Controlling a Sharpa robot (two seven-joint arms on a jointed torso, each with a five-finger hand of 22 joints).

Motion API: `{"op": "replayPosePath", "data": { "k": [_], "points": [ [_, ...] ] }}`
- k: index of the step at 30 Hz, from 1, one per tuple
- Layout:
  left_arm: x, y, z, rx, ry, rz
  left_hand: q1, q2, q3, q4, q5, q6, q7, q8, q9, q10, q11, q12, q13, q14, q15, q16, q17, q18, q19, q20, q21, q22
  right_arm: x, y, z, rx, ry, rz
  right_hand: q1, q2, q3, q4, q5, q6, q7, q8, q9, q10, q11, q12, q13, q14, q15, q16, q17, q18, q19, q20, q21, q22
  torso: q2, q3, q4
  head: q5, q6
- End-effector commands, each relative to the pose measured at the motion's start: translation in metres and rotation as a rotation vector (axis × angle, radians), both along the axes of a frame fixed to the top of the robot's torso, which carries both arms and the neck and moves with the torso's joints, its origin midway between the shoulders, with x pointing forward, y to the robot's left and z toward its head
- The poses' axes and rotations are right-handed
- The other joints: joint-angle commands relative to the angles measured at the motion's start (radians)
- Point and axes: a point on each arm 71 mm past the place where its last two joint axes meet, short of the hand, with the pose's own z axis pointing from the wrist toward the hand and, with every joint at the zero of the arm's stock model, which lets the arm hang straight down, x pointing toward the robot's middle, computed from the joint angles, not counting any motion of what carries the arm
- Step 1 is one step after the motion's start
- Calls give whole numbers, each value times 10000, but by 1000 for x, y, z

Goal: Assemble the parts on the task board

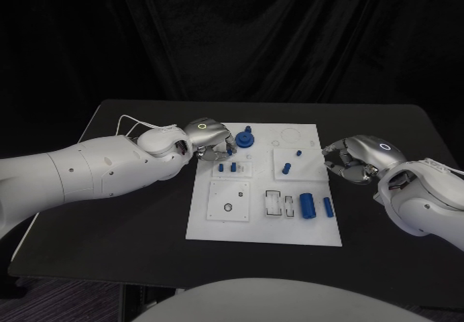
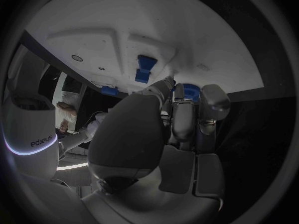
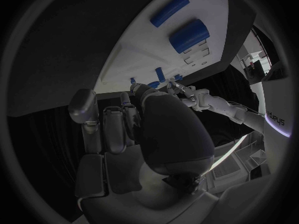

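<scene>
The white task board (image 1: pixel 253 225) lies mid-table. My left hand (image 1: pixel 207 137) hovers over its far left corner, fingers curled down beside a round blue part (image 1: pixel 245 139). In the left wrist view a blue piece (image 2: pixel 191 91) shows just past the fingertips (image 2: pixel 182 115); I cannot tell whether it is held. My right hand (image 1: pixel 352 161) sits at the board's right edge with fingers curled in and nothing seen in them. Two small blue pegs (image 1: pixel 226 168) lie near the left hand, and upright pegs (image 1: pixel 288 168) stand mid-board. A thick blue cylinder (image 1: pixel 308 205) and a thinner one (image 1: pixel 328 206) lie at the near right.
The board has empty slots (image 1: pixel 275 203) and a ring outline (image 1: pixel 228 206) in its near half. Black table (image 1: pixel 126 221) spreads on both sides of the board. The right wrist view shows both blue cylinders (image 3: pixel 187 35) on the board.
</scene>
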Motion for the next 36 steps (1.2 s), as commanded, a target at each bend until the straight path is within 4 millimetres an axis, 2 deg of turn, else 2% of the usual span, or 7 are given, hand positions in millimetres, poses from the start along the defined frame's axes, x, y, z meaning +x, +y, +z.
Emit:
{"op": "replayPosePath", "data": {
  "k": [1,6,11,21,36],
  "points": [
    [1,-1,-2,80,103,20,-29,28,30,-25,-55,-59,-14,-50,-14,-12,22,-56,4,-71,4,-55,-25,-141,-73,7,-60,816,-1,0,-1,-54,53,-27,-43,-28,49,11,54,57,-23,15,-9,-26,12,-29,390,-65,6,-20,820,38,-32,7,-68,1243,-5,-5,1,-3,0],
    [3,-3,-4,160,179,62,-44,26,26,-17,-69,-69,-12,-58,-17,-13,30,-60,12,-88,7,-79,-63,-141,-77,10,-64,819,-1,1,-1,-63,66,-17,-43,-28,49,11,54,57,-23,15,-9,-26,12,-29,390,-65,6,-20,820,38,-32,7,-68,1243,-14,-1,-13,-4,0],
    [4,-5,-7,260,317,95,-67,19,20,-7,-92,-94,-19,-76,-25,-9,33,-65,27,-106,14,-104,-101,-139,-90,15,-91,818,0,1,-1,-71,77,-16,-43,-28,49,11,54,57,-23,15,-9,-26,12,-29,390,-65,6,-20,820,38,-32,7,-68,1243,-15,0,3,-26,0],
    [3,-4,-11,425,577,102,-117,-3,-1,18,-149,-124,-33,-97,-34,-16,43,-86,50,-160,25,-180,-220,-142,-102,26,-96,830,0,1,-2,-86,90,-23,-43,-28,49,11,54,57,-23,15,-9,-26,12,-29,390,-65,6,-20,820,38,-32,7,-68,1243,-17,1,-15,17,0],
    [1,-3,-10,301,464,39,-154,-21,-3,46,-257,-225,-73,-152,-62,-42,43,-140,79,-218,31,-272,-345,-136,-134,40,-154,837,0,1,-2,-88,82,-24,-43,-28,49,11,54,57,-23,15,-9,-26,12,-29,390,-65,6,-20,820,38,-32,7,-68,1243,-21,-9,17,-14,0]
  ]
}}
